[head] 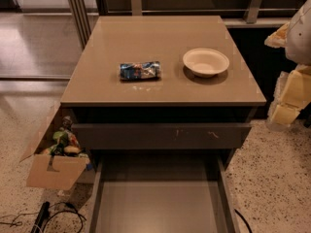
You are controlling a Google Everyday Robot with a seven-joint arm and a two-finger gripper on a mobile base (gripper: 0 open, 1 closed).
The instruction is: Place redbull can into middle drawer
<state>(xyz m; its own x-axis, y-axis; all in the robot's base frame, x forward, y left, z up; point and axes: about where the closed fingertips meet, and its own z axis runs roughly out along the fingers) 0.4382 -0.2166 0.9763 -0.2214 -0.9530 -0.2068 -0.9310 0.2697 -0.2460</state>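
The redbull can [140,70], blue and silver, lies on its side on the cabinet top, left of centre. The middle drawer [160,203] is pulled open below the cabinet front, with a bare grey-brown floor and low side walls. My gripper [287,98] shows as pale yellowish parts at the right edge, beyond the cabinet's right side and well apart from the can. It holds nothing that I can see.
A cream round bowl [206,61] stands on the cabinet top right of the can. A dark drawer front [160,136] sits shut above the open drawer. A cardboard box [54,165] of snacks stands on the floor at the cabinet's left. Cables [43,218] lie on the floor.
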